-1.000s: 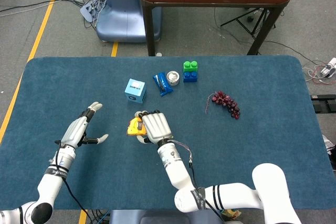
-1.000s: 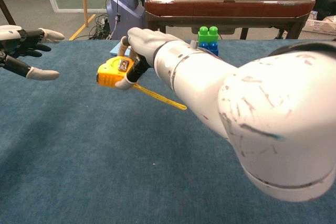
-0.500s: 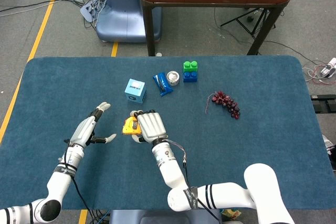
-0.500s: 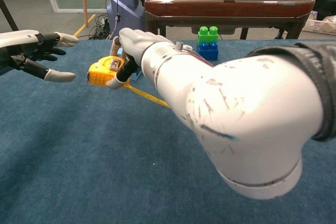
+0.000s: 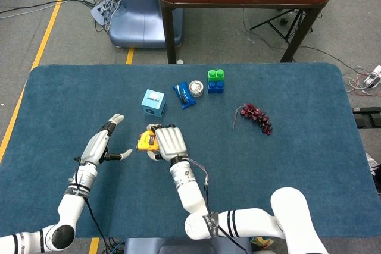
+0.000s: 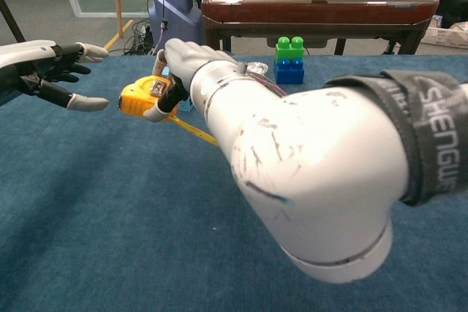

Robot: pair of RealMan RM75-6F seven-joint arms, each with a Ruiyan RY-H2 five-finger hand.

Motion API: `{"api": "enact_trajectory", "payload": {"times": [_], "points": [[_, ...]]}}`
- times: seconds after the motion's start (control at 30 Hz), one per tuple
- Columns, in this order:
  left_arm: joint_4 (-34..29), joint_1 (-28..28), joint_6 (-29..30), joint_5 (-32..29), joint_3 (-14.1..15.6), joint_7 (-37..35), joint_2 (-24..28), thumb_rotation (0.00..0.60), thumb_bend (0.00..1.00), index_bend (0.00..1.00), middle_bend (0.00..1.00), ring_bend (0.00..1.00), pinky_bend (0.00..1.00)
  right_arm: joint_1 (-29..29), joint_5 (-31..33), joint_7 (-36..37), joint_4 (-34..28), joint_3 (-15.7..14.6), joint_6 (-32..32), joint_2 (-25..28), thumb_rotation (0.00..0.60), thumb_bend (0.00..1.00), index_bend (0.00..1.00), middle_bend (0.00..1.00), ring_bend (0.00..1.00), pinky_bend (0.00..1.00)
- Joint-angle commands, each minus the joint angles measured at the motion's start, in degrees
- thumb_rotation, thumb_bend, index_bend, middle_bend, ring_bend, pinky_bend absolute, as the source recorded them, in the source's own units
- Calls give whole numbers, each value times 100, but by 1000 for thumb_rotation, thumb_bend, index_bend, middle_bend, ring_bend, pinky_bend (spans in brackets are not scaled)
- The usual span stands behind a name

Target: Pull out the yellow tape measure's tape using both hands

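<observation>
A: Where does the job stand?

B: On the blue table [image 5: 297, 147], the right hand [image 5: 166, 141] holds the yellow tape measure [image 6: 142, 98] lifted off the cloth near the table's middle-left, fingers wrapped over the case. The left hand [image 6: 51, 71] hovers just beside it, fingers spread, holding nothing. I judge this the approach: the case is secured and the second hand is not yet on the tape.

A: So what does the next move call for?

B: The left hand needs to close in and pinch the tape's end, then the two hands draw apart. A yellow strip [image 6: 191, 128] trails down from the case in the chest view, behind the right forearm.

A: What can't you make out?

B: Where that strip ends: the forearm covers it, and in the head view the right hand hides part of the case. The hook tab is too small to find, so which side the left hand should reach is unclear.
</observation>
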Motion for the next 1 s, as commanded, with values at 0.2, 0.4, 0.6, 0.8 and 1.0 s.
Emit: {"api": "enact_trajectory", "payload": {"times": [0.2,0.4,0.6,0.8,1.0], "points": [[0,-5,51,-55,-5,13,-42,600,201,0,0,0,0,63,-11,61,178,75,-29,-95,600,543,546,526,380,251],[4,-37,52,-142,-41,31,-76,600,202,0,0,0,0,125,-39,124,344,115,-79,-202,600,543,546,526,380,251],[47,-50,43,-183,-43,11,-127,600,201,0,0,0,0,165,-48,167,490,144,-131,-288,600,543,546,526,380,251],[81,-59,29,-200,-45,-13,-160,600,201,0,0,0,0,195,-69,204,594,192,-156,-343,600,543,546,526,380,251],[64,-71,19,-235,-58,-10,-163,600,201,0,0,0,0,230,-43,226,720,252,-191,-410,600,543,546,526,379,251]]}}
